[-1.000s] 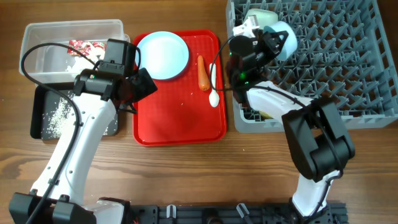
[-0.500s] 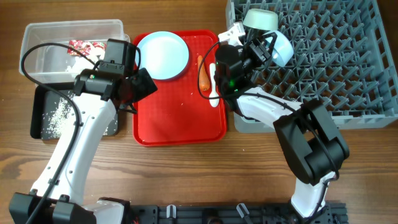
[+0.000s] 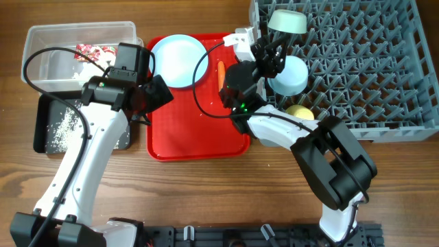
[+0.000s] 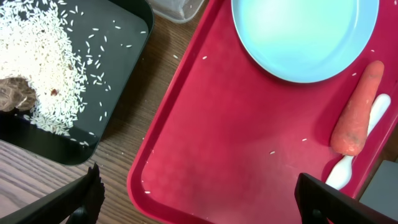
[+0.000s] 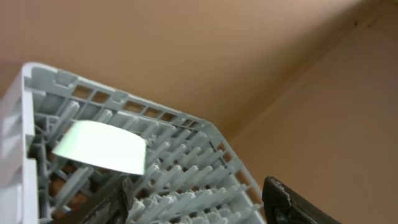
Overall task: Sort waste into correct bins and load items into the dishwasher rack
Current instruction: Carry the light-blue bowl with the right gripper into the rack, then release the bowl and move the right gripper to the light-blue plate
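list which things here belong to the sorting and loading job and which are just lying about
Job: orange carrot, loose white rice grains, small brown food lump, red-and-white crinkled wrapper, round pale-blue plate, mint-green bowl, light-blue bowl, small yellow cup, white plastic spoon, clear plastic tub, black tub, grey plastic rack.
Lying about: flat red tray, wooden table.

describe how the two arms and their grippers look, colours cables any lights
Left arm and right arm have smooth white links joined by chunky black joint housings. Thin black cables loop loosely off each. The left gripper and right gripper have dark, flat, tapered fingers. A small green light glows near the right arm's wrist.
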